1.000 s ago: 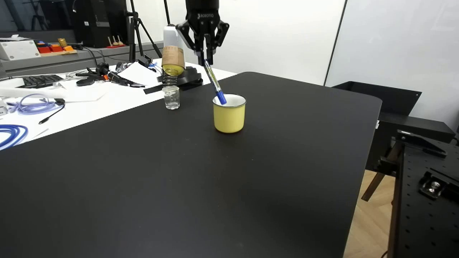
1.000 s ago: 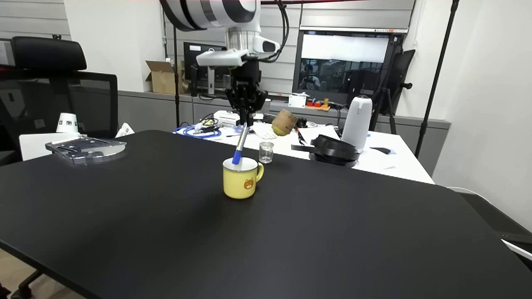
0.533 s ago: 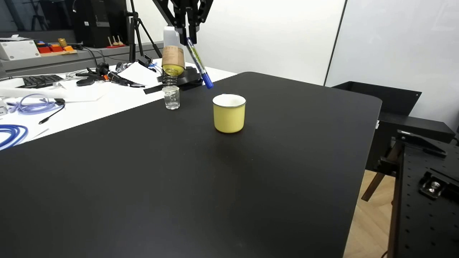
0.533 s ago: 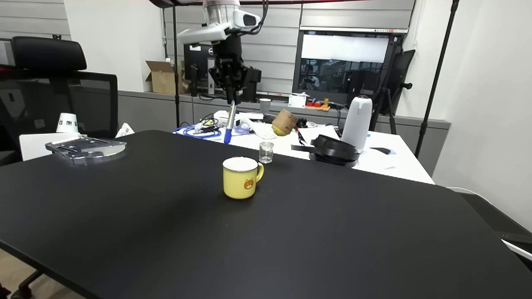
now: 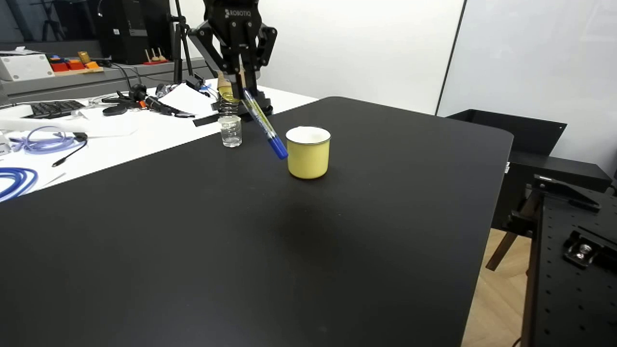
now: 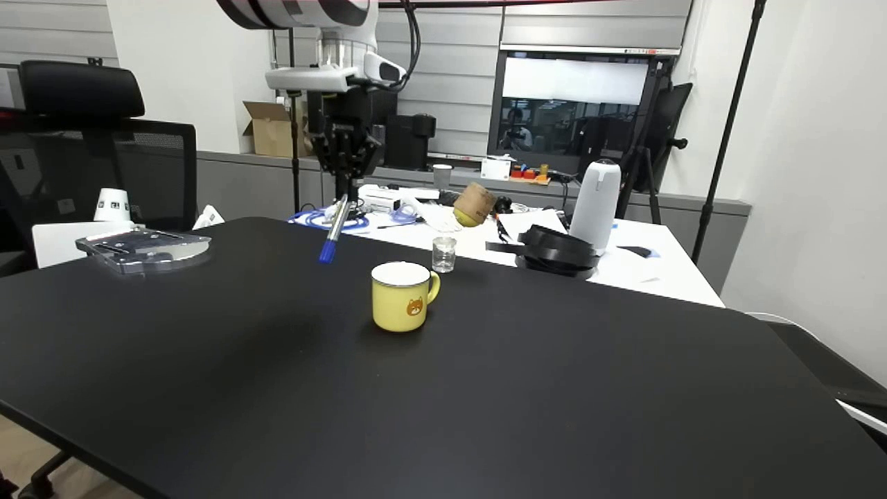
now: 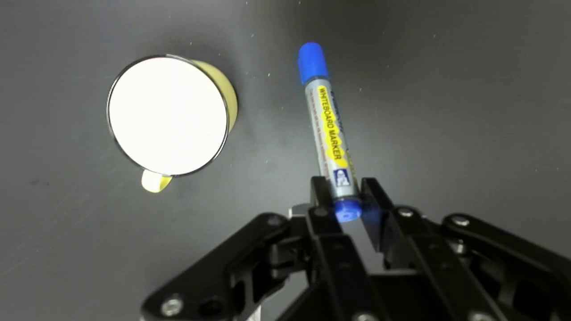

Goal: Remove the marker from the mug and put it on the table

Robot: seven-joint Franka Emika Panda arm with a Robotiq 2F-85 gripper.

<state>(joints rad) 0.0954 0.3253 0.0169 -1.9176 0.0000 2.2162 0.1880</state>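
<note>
Black jointed claw (image 7: 345,195) pinching a slim silver-and-blue plastic marker (image 7: 328,120)
It slants beside the round yellow enamel mug (image 6: 393,305), I'd guess to reach the flat black counter (image 6: 554,388).

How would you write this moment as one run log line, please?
jaws: shut on marker; marker: tilted, out of mug, above table; mug: upright; placement: not yet done

Bottle (image 5: 226,91): partly hidden behind gripper (image 5: 245,91) in an exterior view | mug (image 7: 168,115): interior washed out, wrist view | arm (image 6: 339,50): cropped at top
</note>
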